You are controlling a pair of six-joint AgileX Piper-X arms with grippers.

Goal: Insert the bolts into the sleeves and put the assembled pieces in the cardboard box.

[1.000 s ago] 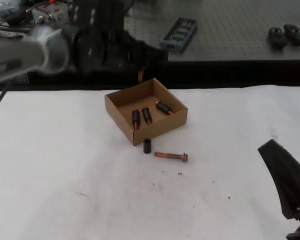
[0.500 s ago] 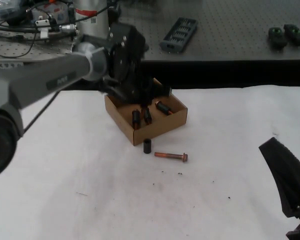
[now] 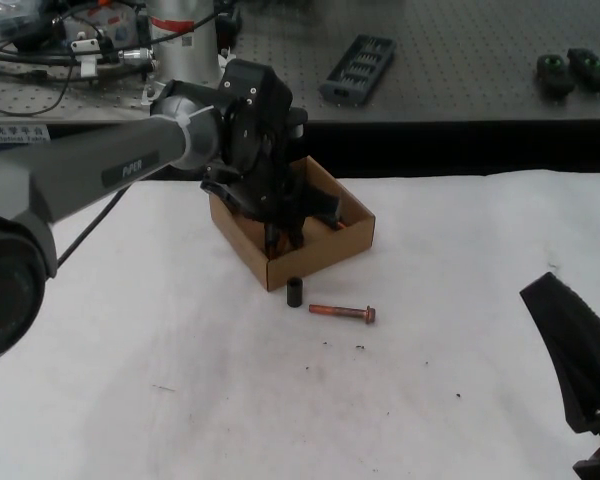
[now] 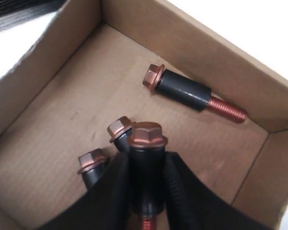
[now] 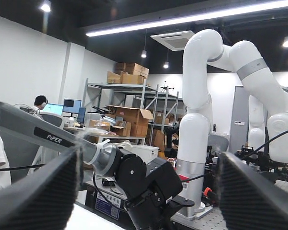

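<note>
cardboard box (image 3: 320,255): 3 assembled pcs (image 4: 185,92) lying inside. L gripper (image 4: 148,191) low over box interior, clamped on 4th bolt+sleeve (image 4: 147,143). R gripper (image 5: 149,163) fingers wide apart, well away. loose bolt (image 3: 342,313) & upright sleeve (image 3: 295,292) on bench (image 3: 180,400), just in front of box.

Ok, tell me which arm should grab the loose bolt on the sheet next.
Right, probably. The right gripper is open and empty, off to the right of the bolt. The left gripper is shut on an assembled piece inside the cardboard box.
</note>
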